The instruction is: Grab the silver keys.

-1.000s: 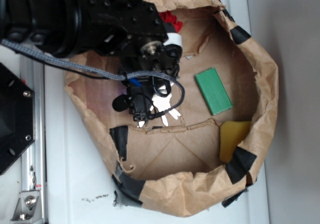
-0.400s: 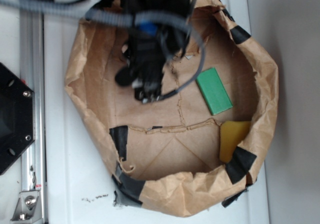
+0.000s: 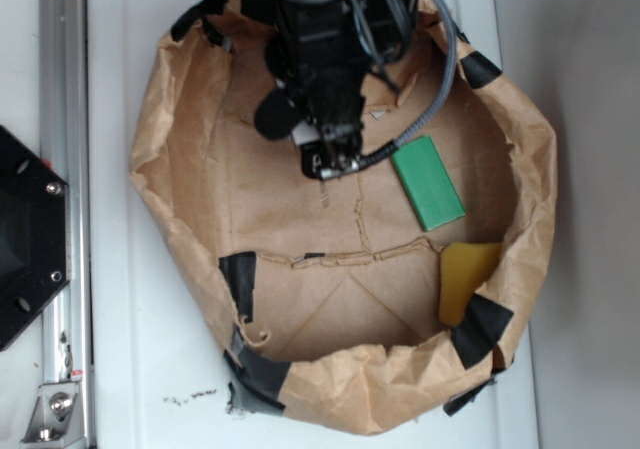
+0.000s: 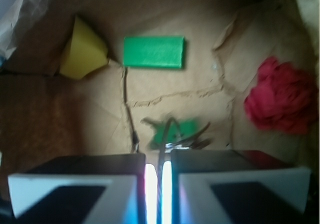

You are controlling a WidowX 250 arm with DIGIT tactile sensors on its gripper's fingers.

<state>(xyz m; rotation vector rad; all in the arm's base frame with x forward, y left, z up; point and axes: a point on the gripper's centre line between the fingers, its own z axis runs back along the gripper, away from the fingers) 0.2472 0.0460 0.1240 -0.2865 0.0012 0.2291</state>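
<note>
Brown paper bag [image 3: 180, 169], silver keys [image 4: 175, 136] pinched between fingers [image 4: 75, 184]

We see the paper bag [image 3: 180, 169] lying on the surface [image 3: 150, 369]. Inside it, the block [image 3: 428, 182] sits beside the gripper [image 3: 330, 164], the wedge [image 3: 465, 279] just past the block.

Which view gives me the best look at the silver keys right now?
The wrist view. The silver keys show there, blurred, just ahead of the nearly closed tool, with a wire loop running in between its fingers. In the exterior view the tool covers them, and no key can clearly be made out.
</note>
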